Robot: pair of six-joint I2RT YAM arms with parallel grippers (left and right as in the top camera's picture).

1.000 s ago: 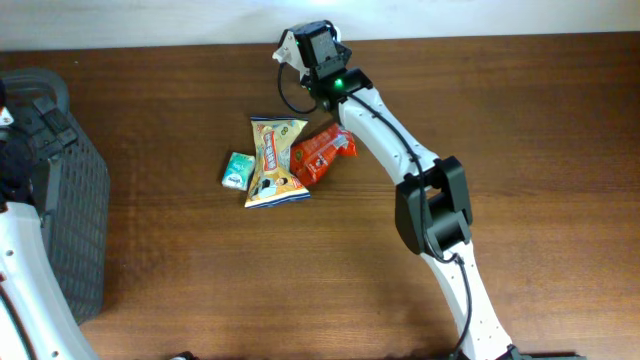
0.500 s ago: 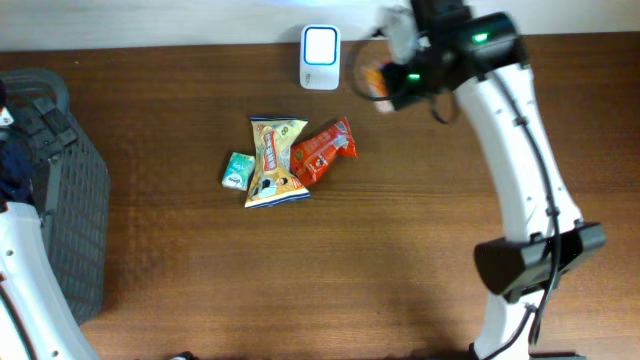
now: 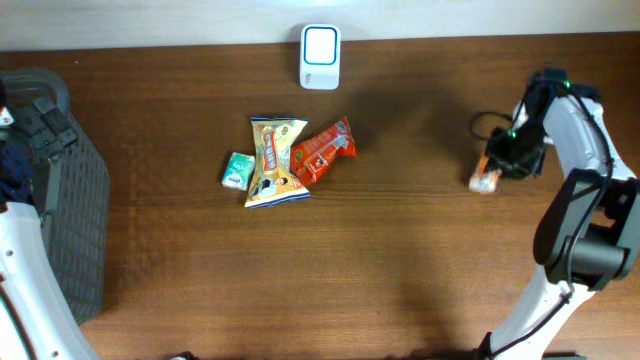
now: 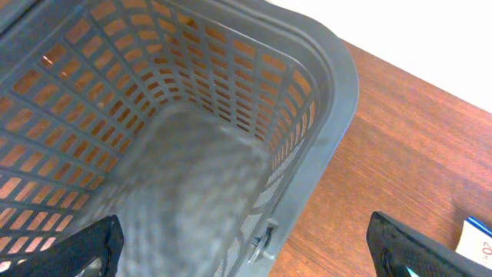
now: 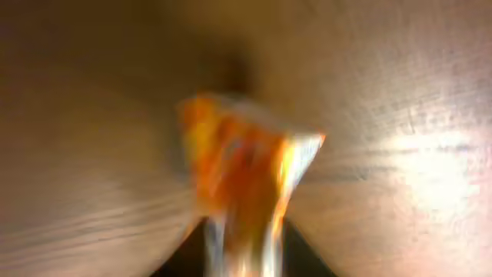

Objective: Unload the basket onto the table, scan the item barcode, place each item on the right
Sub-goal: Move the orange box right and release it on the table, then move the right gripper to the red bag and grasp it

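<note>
Meeting your right jaws: a small orange-and-white packet [image 3: 485,181].
Blurred, so their grip is unclear; your left jaws gape wide.

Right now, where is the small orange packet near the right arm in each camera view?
Overhead: the orange packet is far right, at mid-height, close to the right arm's tip.
Left wrist: not in it; this view shows only the grey basket and some tabletop.
Right wrist: the orange packet is a blur, centre to lower centre.
Shared landmark: the brown wooden table, seen in all three views.
</note>
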